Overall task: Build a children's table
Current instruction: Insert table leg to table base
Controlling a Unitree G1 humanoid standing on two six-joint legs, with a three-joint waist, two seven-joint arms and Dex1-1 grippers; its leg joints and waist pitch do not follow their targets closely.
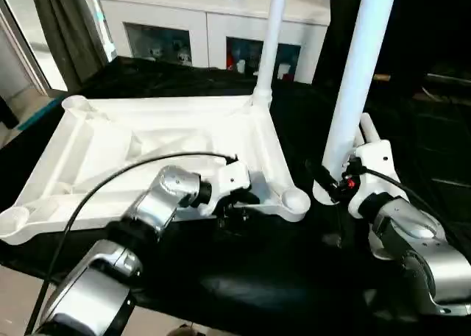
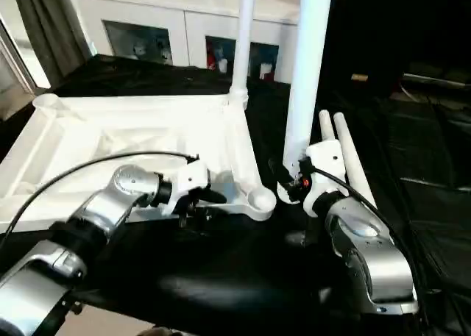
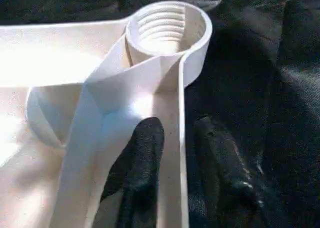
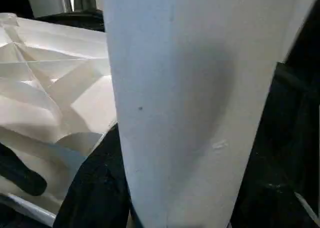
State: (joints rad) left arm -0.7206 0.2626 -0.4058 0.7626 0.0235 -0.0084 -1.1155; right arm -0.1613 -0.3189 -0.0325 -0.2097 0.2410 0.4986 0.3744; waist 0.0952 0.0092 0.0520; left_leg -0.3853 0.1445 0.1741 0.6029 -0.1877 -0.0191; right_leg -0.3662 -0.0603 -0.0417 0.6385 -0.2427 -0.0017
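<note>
The tabletop (image 1: 158, 148) lies underside up on the black cloth; the left gripper (image 3: 175, 158) straddles its side wall just below the near corner socket (image 3: 167, 26); the right gripper (image 1: 340, 181) clamps an upright leg (image 1: 357, 79) beside that socket; a loose pinch could let the tabletop skid as the leg is threaded in, cross-threading it.

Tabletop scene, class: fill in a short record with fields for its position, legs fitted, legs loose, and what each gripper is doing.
tabletop position: tabletop lies upside down, ribbed underside up, on the black cloth
legs fitted: one fitted leg stands upright in the far corner socket
legs loose: two spare legs lie on the cloth beside the right arm
left gripper: left gripper straddles the tabletop's rim near the empty threaded socket
right gripper: right gripper holds the upright held leg
</note>
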